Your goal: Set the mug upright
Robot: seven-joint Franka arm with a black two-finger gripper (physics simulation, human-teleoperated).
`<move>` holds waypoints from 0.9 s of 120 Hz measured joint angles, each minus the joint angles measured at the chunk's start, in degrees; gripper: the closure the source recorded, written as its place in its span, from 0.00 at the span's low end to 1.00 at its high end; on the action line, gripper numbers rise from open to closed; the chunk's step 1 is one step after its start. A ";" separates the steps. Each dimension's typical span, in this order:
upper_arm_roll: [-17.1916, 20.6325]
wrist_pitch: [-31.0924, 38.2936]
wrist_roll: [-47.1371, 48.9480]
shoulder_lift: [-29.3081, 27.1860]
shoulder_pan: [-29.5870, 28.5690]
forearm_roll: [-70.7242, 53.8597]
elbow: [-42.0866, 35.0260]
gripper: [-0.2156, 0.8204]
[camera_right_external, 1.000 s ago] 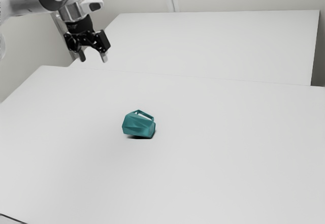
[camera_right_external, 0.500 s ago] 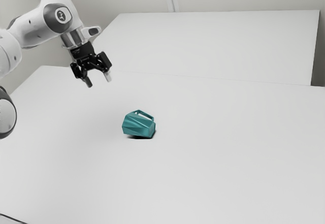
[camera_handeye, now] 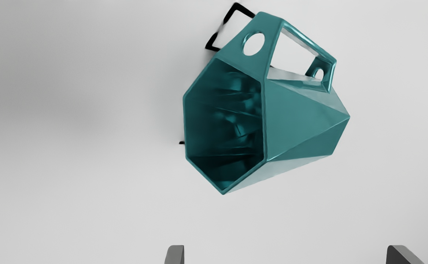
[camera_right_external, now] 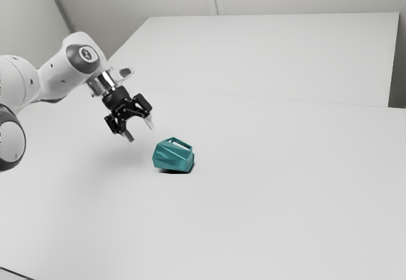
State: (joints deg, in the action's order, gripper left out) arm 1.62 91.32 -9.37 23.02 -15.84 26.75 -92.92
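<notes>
Bearing a round emblem (camera_right_external: 87,54), the arm (camera_right_external: 56,77) holds its hand (camera_right_external: 141,133) wide near the sideways teal mug (camera_right_external: 172,158).

Glossy, smooth-faceted teal mug (camera_handeye: 302,121); smooth, matt pale table (camera_handeye: 89,205).

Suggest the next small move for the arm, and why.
Probably ease the open gripper further down toward the mug, fingers kept apart: the mug lies on its side on the table, handle up, and the gripper hangs above it, toward the exterior view's left, not touching.
</notes>
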 joint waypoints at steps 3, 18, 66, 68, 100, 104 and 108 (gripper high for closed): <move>-0.05 0.37 -0.32 0.47 -0.10 0.45 -0.03 0.21; -0.19 1.77 -2.11 2.32 -0.77 2.53 -0.24 0.21; -0.21 4.49 -9.87 4.05 -1.13 10.06 -3.28 0.21; -0.21 4.61 -10.18 4.18 -1.13 10.28 -3.29 0.21; 0.02 6.56 -14.13 5.24 -0.92 12.77 -3.19 0.21; 0.03 6.80 -14.51 5.28 -0.85 13.03 -3.18 0.21; 0.04 7.02 -14.87 5.30 -0.81 13.25 -3.17 0.21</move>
State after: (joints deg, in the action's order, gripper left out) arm 1.66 98.34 -24.24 28.32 -16.65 40.00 -96.09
